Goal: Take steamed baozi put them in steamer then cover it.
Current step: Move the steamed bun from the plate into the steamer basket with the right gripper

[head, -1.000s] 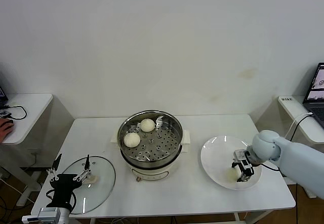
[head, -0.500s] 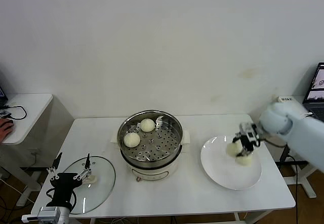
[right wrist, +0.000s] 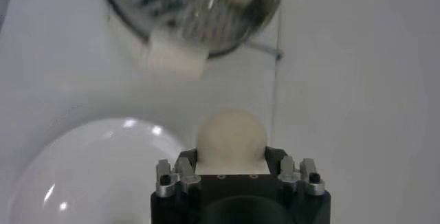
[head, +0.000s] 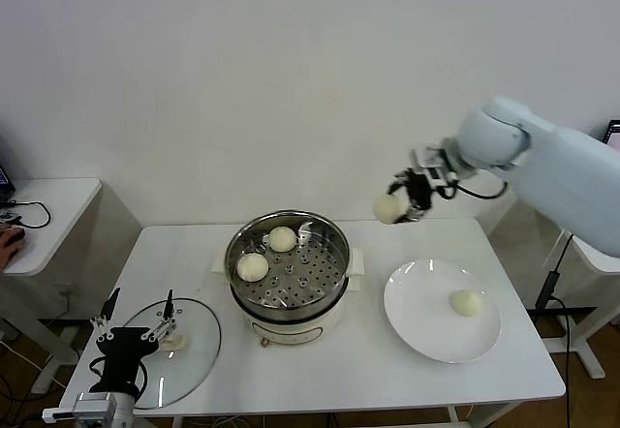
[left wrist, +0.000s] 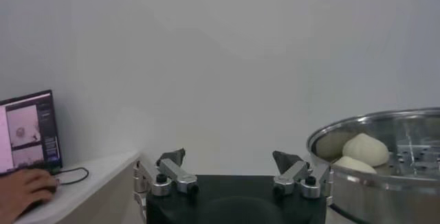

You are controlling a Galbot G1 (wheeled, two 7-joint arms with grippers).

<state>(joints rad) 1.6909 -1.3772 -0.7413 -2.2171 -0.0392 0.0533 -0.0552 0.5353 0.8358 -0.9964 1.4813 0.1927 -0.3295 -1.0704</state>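
Head view shows you the big change over the last second: your right gripper (head: 412,198), which was down on the white plate (head: 417,312) closing on a bun, has lifted off and swung up and inward, and it now hangs high between the plate and the steamer (head: 288,265), behind both. Its fingers are clenched on one steamed baozi (head: 389,208), which the right wrist view confirms, with the carried baozi (right wrist: 231,136) seated between the jaws high above the table. So the pick has succeeded and you are mid-transfer. Two baozi already sit on the perforated tray, one toward the rear (head: 282,239) and one at the left (head: 252,267), leaving the right and front parts of the tray bare for this third one. One last baozi (head: 467,302) lies on the plate, well apart from the steamer. Your left gripper (head: 136,337) is parked high over the glass cover (head: 194,351), which lies flat on the table left of the steamer; its fingers are spread and hold nothing, as the left wrist view also shows. By my reading you are roughly halfway: carry left, lower over a bare patch of tray, release, fetch the last bun, then cover.
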